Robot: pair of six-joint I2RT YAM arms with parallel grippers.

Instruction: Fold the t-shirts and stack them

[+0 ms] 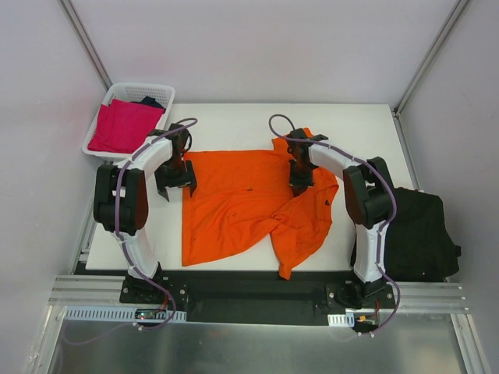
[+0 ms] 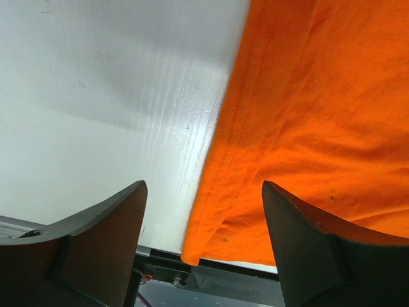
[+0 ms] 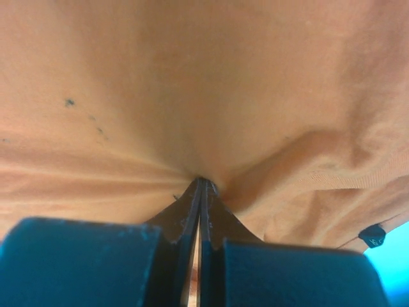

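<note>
A bright orange t-shirt [image 1: 242, 199] lies spread on the white table [image 1: 226, 121], its right side bunched and folded over. My left gripper [image 1: 179, 189] hovers at the shirt's left hem, open. In the left wrist view the hem edge [image 2: 217, 192] runs between the wide-apart fingers of the left gripper [image 2: 203, 185], touching neither. My right gripper [image 1: 300, 183] is shut on a pinch of orange cloth near the shirt's upper right. In the right wrist view, creases in the shirt [image 3: 192, 77] radiate from the closed tips of the right gripper [image 3: 202, 182]. Black t-shirts [image 1: 417, 234] lie heaped at the right. A magenta-pink t-shirt [image 1: 123, 125] lies in the basket.
The white lattice basket [image 1: 136, 88] stands off the table's far left corner, with a dark cloth [image 1: 152, 101] behind the pink one. The black heap hangs past the table's right edge beside the right arm's base. Metal frame posts rise at both back corners.
</note>
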